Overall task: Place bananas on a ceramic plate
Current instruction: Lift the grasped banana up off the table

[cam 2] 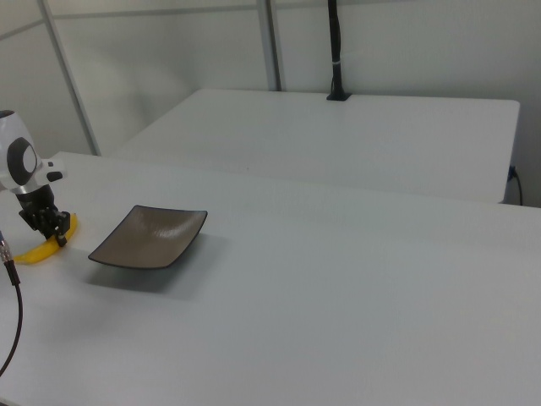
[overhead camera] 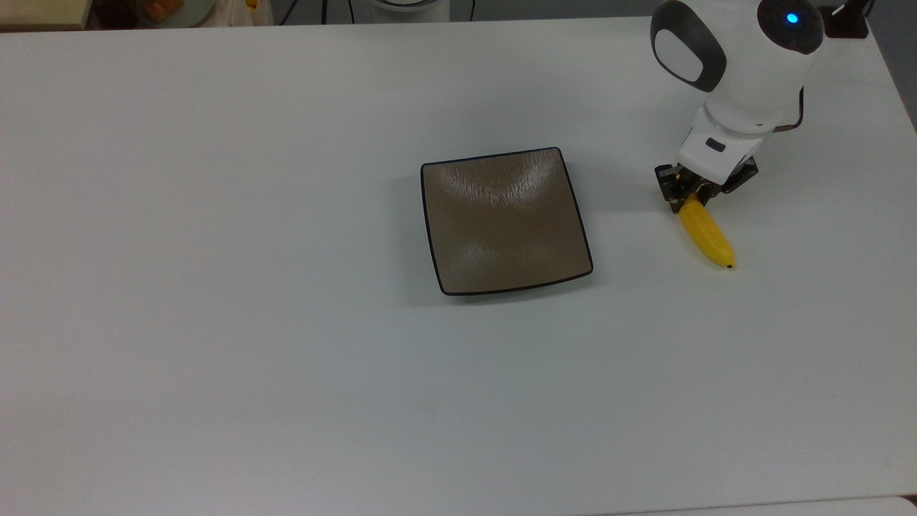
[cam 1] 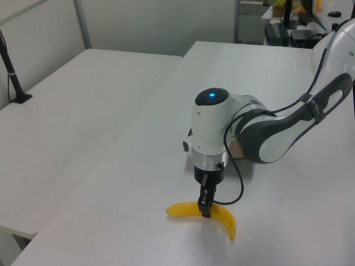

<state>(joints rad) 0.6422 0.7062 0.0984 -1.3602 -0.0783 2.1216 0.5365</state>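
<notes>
Gripping the banana (overhead camera: 706, 233) near its middle, your gripper (overhead camera: 691, 195) has its fingers closed tight on the fruit. The banana sits low at the white table (overhead camera: 215, 287); you can't tell if it's touching or just off the surface. In the top view the yellow end with the dark tip pokes out below the gripper, toward the top view's lower right. In the left view the banana (cam 1: 222, 217) curves out on both sides of the gripper (cam 1: 204, 209). The ceramic plate (overhead camera: 505, 218) is bare, well apart from the banana, toward the top view's left of it. In the right view the plate (cam 2: 152, 237) sits to the right view's right of the gripper (cam 2: 52, 230) and banana (cam 2: 38, 251).
</notes>
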